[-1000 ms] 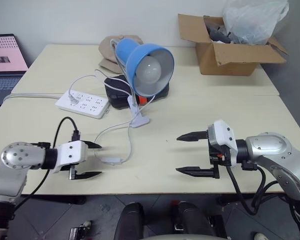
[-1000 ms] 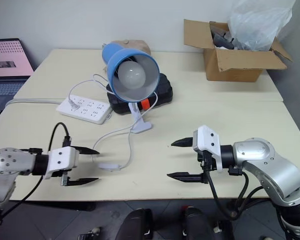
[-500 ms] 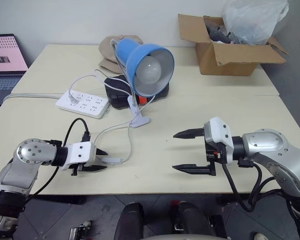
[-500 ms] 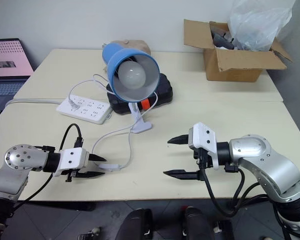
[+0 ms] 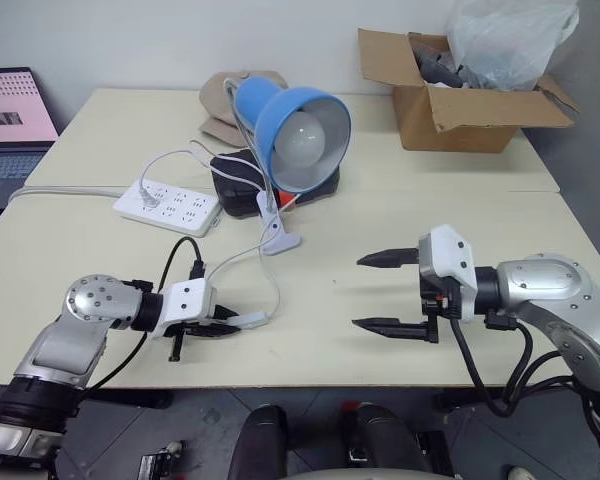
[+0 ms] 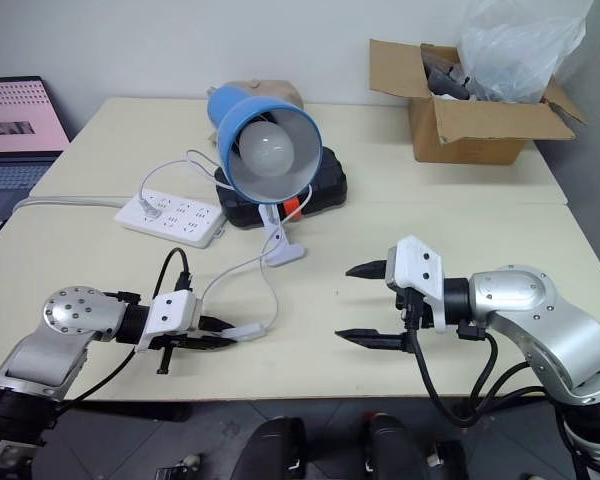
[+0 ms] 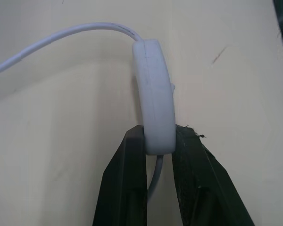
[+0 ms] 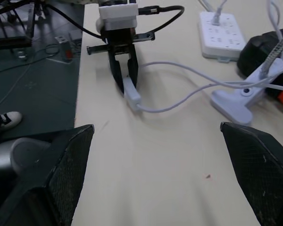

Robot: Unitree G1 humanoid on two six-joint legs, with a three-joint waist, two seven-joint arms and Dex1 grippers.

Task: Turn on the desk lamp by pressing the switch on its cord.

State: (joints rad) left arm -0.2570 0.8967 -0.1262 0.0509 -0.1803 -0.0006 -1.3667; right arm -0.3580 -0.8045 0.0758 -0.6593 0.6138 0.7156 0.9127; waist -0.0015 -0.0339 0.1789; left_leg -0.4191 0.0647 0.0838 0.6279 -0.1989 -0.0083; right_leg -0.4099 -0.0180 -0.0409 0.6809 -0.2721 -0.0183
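The desk lamp (image 5: 300, 125) has a blue shade and a round white bulb that looks unlit. It stands at the table's middle back on a white clip base (image 5: 278, 240). Its thin white cord (image 5: 230, 262) loops forward to the small white switch (image 5: 252, 321) near the front edge. My left gripper (image 5: 225, 326) is shut on one end of the switch (image 7: 153, 108); the black fingers (image 7: 132, 188) pinch its sides. The rest of the switch sticks out past the tips. My right gripper (image 5: 363, 292) hovers open to the right, well apart from the switch, its jaws wide and empty.
A white power strip (image 5: 168, 207) lies at the left, behind the switch. A black case (image 5: 235, 180) sits behind the lamp's clip. An open cardboard box (image 5: 460, 100) holding a plastic bag stands at the back right. A laptop (image 5: 10, 120) is at the far left.
My left gripper slid right along the table to the switch and closed on it. The switch and its cord loop have shifted slightly right. The right gripper has stayed open and roughly in place.
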